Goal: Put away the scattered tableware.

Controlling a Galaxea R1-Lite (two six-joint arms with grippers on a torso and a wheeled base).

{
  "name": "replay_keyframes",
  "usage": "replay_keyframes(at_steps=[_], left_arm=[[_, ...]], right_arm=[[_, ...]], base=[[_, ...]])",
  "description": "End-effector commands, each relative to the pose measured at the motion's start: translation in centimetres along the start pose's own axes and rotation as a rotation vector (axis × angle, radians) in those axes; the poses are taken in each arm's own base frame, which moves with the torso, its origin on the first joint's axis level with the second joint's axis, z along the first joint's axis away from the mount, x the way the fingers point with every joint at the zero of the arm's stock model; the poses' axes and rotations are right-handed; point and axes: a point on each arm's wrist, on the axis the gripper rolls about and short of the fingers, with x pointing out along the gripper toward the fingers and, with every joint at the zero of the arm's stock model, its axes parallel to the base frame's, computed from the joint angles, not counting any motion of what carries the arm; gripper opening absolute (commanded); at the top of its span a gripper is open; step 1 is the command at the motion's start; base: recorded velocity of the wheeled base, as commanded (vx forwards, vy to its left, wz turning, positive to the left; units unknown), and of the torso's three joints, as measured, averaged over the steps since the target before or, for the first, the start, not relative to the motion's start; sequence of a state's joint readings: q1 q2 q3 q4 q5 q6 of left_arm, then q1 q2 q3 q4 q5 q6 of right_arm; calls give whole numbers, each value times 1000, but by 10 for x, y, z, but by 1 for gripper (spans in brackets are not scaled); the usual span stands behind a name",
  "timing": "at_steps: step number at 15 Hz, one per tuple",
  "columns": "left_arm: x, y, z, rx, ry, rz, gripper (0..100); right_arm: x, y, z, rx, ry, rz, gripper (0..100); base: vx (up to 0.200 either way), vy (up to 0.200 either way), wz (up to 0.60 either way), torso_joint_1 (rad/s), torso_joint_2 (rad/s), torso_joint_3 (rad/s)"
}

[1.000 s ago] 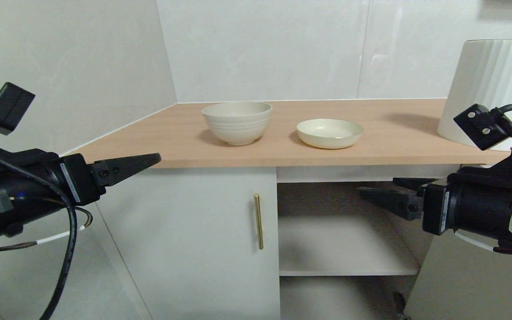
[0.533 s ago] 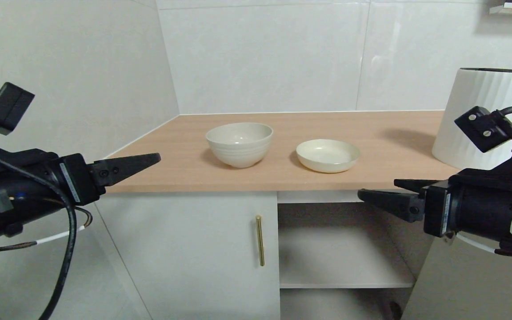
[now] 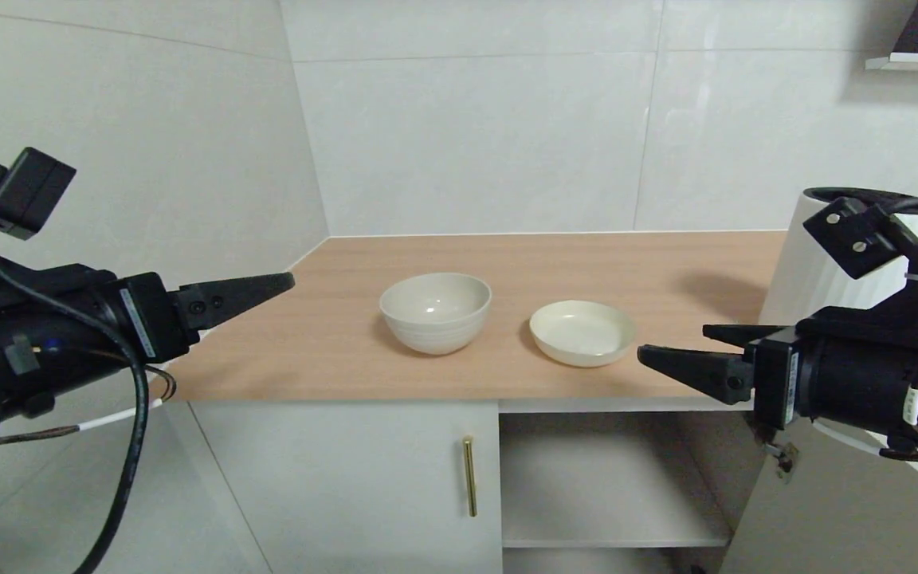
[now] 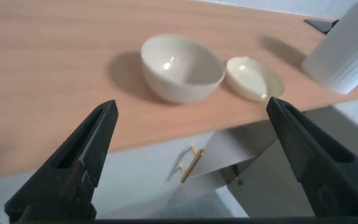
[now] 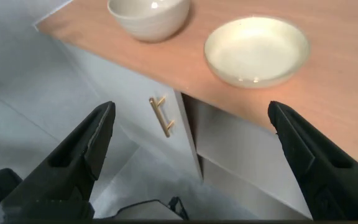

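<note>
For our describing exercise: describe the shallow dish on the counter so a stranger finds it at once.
On the wooden countertop two cream dishes stand near the front edge. The shallow dish is nearer the white container; unlike the deep bowl, it is low and wide.

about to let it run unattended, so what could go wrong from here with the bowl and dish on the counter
1. The bowl and the shallow dish sit close together near the front edge of the counter; a reach for one may knock the other off.
2. The dish's low rim offers the right gripper little to pinch, so it could slip.
3. The white ribbed container stands close behind that gripper; a swing might bump it.
</note>
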State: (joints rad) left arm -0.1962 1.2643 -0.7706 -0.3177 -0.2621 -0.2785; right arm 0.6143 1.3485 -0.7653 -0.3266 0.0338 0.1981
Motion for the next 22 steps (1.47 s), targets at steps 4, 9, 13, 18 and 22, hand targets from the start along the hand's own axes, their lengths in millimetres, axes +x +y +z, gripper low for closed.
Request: replay_keyframes(at_steps=[4,9,13,18,22], left_arm=[[28,8,10,2,-12,5,100],[95,23,25,-13,42,43,100],[83,4,21,-85,265,136,100],[131,-9,5,-190,251,317,100],[172,-6,-25,-187,322,370,100]], right_arm=[[20,-15,3,13,-49,-44,100],[65,-30,20,23,-21,-79,100],[87,-28,34,225,175,-161,100],[104,-28,23,204,182,-314,100],[119,-34,11,192,203,-392,100]], base=[[0,0,0,192,-444,-255],[0,0,0,26,-53,-30],[0,0,0,0,0,0],[0,0,0,0,0,0],[0,0,0,0,0,0]])
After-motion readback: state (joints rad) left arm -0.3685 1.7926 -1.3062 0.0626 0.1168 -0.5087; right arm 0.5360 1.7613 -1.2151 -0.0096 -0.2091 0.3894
